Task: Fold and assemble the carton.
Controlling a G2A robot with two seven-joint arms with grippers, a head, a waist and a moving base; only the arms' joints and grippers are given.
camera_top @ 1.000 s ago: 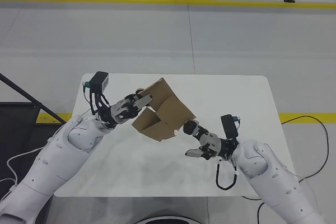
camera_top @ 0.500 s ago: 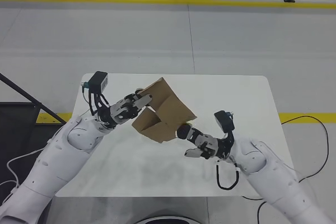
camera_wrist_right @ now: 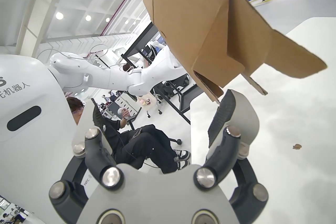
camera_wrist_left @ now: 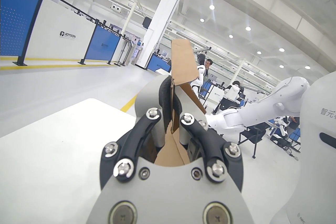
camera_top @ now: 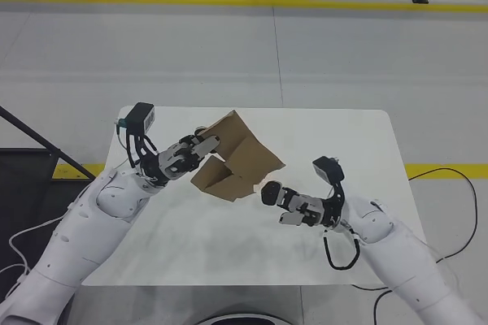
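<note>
Right hand (camera_top: 276,205) seemingly farther from one carton (camera_top: 242,153)

You see a carton (camera_top: 236,154) of plain brown cardboard and a plain white table (camera_top: 350,138) with one small brown scrap (camera_wrist_right: 297,146) on it. On the left gripper (camera_wrist_left: 171,96) and the right gripper (camera_wrist_right: 162,107), the fingers (camera_wrist_right: 223,114) have black ribbed pads on silver-grey metal backs, joined by black links. The floor (camera_top: 350,49) is pale grey, crossed by yellow lines.
</note>
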